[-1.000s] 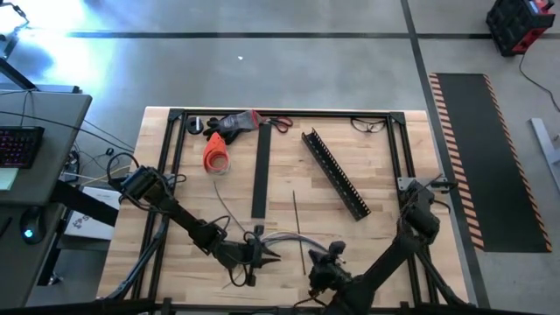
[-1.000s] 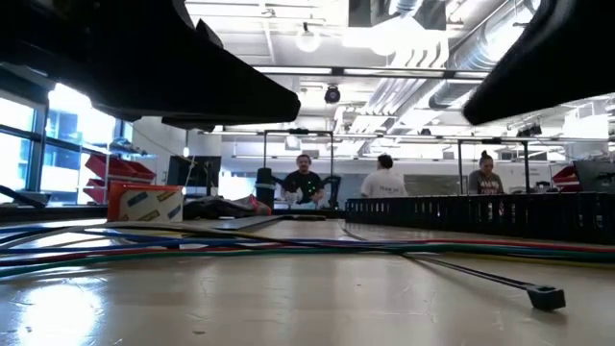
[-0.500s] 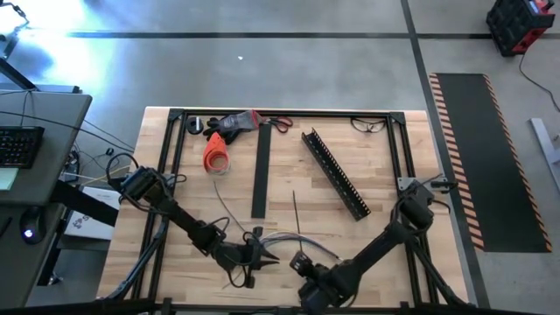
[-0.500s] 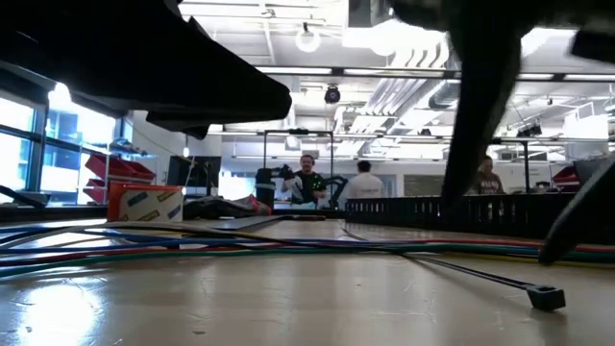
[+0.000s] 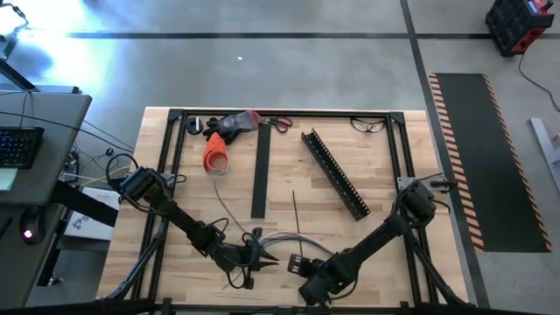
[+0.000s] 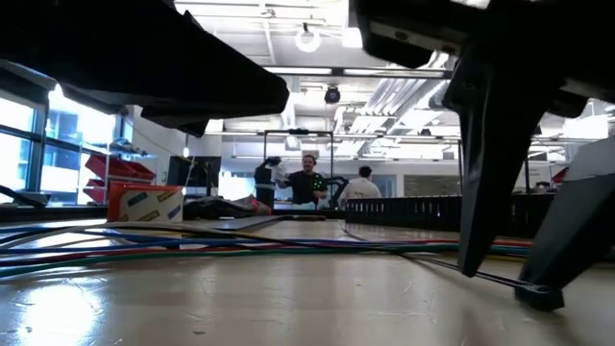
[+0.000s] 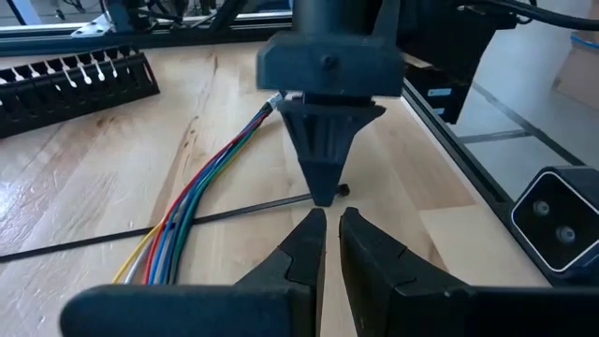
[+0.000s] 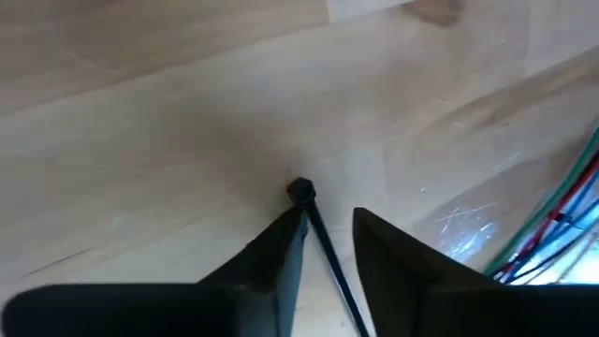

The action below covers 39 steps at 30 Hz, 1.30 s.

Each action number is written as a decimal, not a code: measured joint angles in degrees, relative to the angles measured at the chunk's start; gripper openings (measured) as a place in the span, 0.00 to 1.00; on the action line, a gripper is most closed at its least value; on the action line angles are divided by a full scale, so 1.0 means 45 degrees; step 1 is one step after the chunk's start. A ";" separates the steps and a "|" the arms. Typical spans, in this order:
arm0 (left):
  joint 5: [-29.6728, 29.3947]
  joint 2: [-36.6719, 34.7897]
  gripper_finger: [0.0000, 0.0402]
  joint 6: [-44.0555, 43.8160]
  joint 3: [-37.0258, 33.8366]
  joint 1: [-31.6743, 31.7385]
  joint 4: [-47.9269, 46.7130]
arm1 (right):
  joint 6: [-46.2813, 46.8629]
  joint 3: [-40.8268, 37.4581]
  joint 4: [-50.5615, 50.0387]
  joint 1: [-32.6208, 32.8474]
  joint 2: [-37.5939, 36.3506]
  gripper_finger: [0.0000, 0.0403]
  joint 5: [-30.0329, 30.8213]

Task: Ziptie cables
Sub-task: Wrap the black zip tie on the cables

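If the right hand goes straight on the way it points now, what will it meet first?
Most likely the black zip tie, which lies between the right hand's open fingers, its head just ahead of the tips. The wooden table lies directly beneath; how much height remains is hard to judge.

Two dark, matte, six-joint robot arms (image 5: 179,219) with blocky housings. Tapered black wedge-shaped fingers (image 7: 309,243), smooth and unmarked.

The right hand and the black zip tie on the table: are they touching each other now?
Cannot tell. In the right wrist view the zip tie runs between the right hand's spread fingers, close to one finger, but neither contact nor gap shows plainly.
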 joint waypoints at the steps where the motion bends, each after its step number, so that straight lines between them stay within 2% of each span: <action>1: 0.0004 0.0000 0.05 0.0000 0.0001 0.0003 -0.0026 | -0.0004 -0.0046 0.0078 -0.0084 -0.0004 0.17 -0.0171; 7: -0.0015 0.0000 0.05 0.0005 0.0003 0.0008 -0.0001 | 0.0004 -0.0098 0.0312 -0.0391 -0.0004 0.03 -0.0638; 10: -0.0029 0.0000 0.05 0.0000 0.0003 0.0008 0.0016 | 0.0343 -0.0112 0.0555 -0.0402 0.0000 0.01 -0.0585; 15: -0.0073 0.0000 0.05 0.0000 0.0003 0.0003 0.0014 | 0.2339 -0.0196 0.1751 -0.0075 0.0118 0.00 0.1064; 17: -0.0157 0.0000 0.05 -0.0001 0.0003 -0.0026 0.0017 | 0.3840 -0.0201 0.2203 0.0123 0.0156 0.00 0.1906; 20: -0.0287 0.0000 0.05 -0.0005 0.0001 -0.0026 0.0101 | 0.7155 -0.0206 0.2629 0.0372 0.0204 0.00 0.3140; 27: -0.0306 0.0000 0.05 0.0004 0.0003 -0.0026 0.0198 | 1.2730 -0.0238 0.2005 0.1124 0.0272 0.00 0.6699; 34: -0.0294 0.0000 0.05 0.0478 0.0003 -0.0026 0.0816 | 1.8913 -0.1810 0.2050 0.2420 -0.0287 0.00 0.9453; 39: -0.0134 0.0000 0.05 0.1422 0.0027 0.0182 0.0886 | 2.1427 -0.2788 0.2462 0.3120 -0.0970 0.00 1.1180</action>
